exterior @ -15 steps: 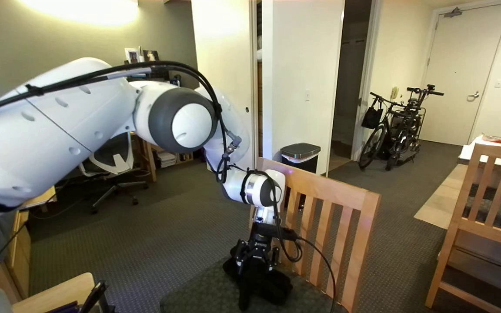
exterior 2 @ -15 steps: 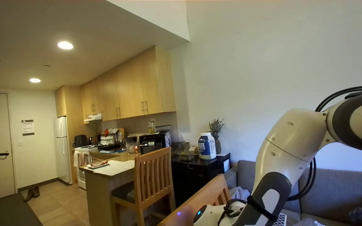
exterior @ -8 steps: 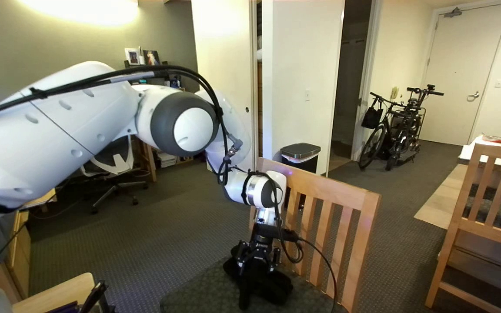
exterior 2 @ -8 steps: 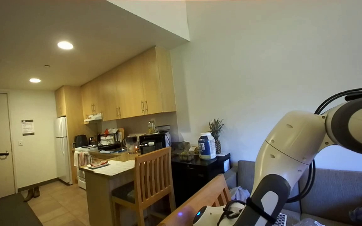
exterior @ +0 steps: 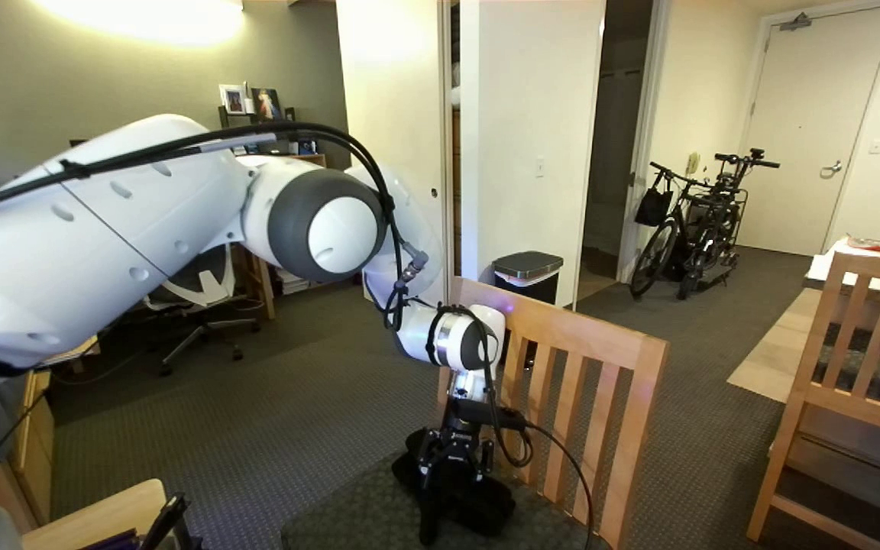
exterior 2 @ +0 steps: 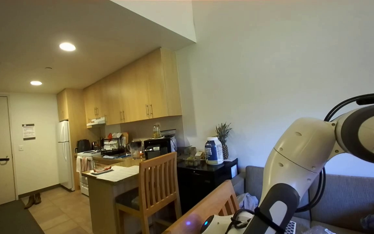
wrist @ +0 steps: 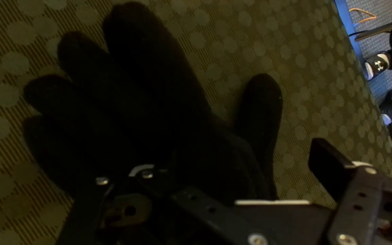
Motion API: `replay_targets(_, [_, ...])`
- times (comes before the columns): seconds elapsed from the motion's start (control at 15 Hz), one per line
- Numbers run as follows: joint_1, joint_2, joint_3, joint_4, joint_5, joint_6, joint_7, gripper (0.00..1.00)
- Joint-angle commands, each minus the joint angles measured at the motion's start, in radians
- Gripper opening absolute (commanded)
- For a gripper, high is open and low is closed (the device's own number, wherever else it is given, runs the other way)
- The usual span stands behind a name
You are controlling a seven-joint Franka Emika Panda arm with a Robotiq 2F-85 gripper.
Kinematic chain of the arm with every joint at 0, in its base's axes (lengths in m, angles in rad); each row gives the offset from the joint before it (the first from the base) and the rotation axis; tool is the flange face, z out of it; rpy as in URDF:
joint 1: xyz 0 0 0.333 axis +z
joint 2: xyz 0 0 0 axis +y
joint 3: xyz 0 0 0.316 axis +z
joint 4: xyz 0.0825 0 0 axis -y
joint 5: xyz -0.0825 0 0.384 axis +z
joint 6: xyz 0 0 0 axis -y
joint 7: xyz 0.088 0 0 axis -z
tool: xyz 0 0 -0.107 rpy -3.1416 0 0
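A black glove [wrist: 141, 68] lies spread on the patterned seat [wrist: 305, 102] of a wooden chair in the wrist view, its thumb [wrist: 260, 98] apart from the other fingers. My gripper [wrist: 240, 166] stands open over the cuff end; one finger pad [wrist: 328, 166] shows against bare seat cloth, while the opposite finger blends into the dark glove. In an exterior view the gripper [exterior: 454, 475] points down at the black glove [exterior: 478, 508] on the dark seat [exterior: 356, 512]. Nothing appears held. Whether the fingertips touch the glove I cannot tell. The gripper is out of sight in an exterior view showing the kitchen.
The slatted chair back [exterior: 585, 332] rises close behind the gripper, and a loose cable [exterior: 562, 451] loops beside it. A lidded bin [exterior: 528, 265] stands behind. Another chair [exterior: 868, 336] is at right, a wooden surface [exterior: 111, 512] at lower left. Shoes [wrist: 378, 66] show beyond the seat edge.
The arm has sunk a little, bringing the open gripper slightly lower over the glove. The glove and chair have not visibly moved.
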Motion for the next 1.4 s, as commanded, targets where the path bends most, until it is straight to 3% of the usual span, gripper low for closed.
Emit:
replay_targets(0.0, [-0.010, 0.021, -0.002, 0.022, -0.017, -0.003, -0.032, 1.00])
replay_targets(0.13, [-0.009, 0.021, -0.003, 0.022, -0.017, -0.003, -0.029, 1.00])
replay_targets(0.2, [-0.009, 0.022, -0.003, 0.023, -0.016, -0.004, -0.029, 0.95])
replay_targets(0.27, [-0.008, 0.023, -0.004, 0.025, -0.017, -0.004, -0.027, 0.74])
replay_targets(0.4, [-0.008, 0.025, -0.005, 0.027, -0.017, -0.002, -0.025, 0.69])
replay_targets(1.07, [-0.014, 0.026, -0.004, 0.037, -0.008, 0.007, -0.022, 0.05])
replay_targets(1.27, [-0.015, 0.026, -0.002, 0.036, -0.005, 0.008, -0.022, 0.00])
replay_targets(1.33, [-0.015, 0.026, -0.002, 0.035, -0.005, 0.008, -0.022, 0.03])
